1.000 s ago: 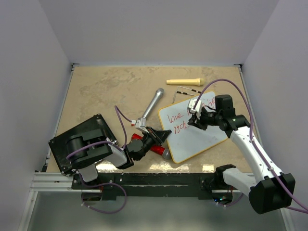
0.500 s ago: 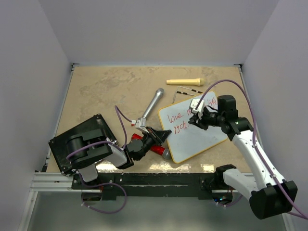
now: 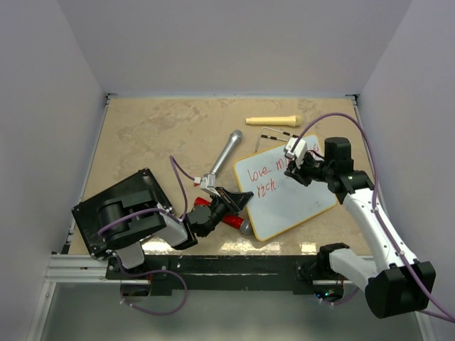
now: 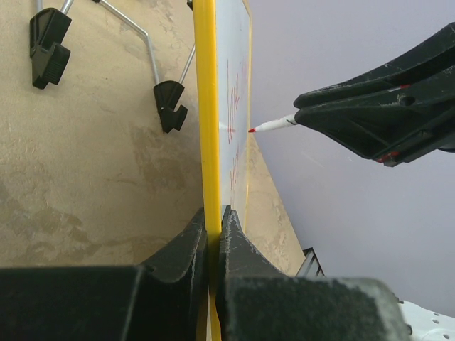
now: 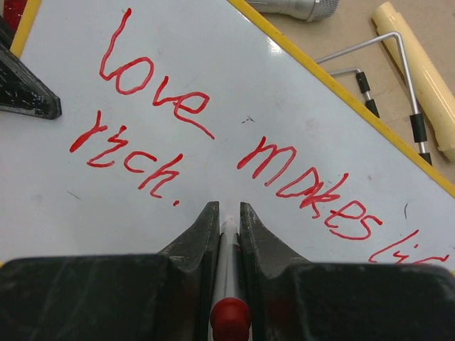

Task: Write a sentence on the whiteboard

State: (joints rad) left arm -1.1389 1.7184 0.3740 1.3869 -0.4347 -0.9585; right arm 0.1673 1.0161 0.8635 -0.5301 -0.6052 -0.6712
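Note:
The whiteboard is held tilted above the table at centre right, its yellow-wood frame edge-on in the left wrist view. The red sentence reads "love makes li…" and "rich." below it. My left gripper is shut on the board's left edge. My right gripper is shut on a red marker and hovers over the board, right of "rich.". The marker tip stands just off the surface.
A silver microphone lies left of the board. A cream cylinder and the board's black-tipped wire feet lie behind it. A red object lies under the left gripper. A black flat box sits at the near left.
My right gripper has moved right and back with the marker, covering more of "life" in the top line. The left gripper and the board have not moved.

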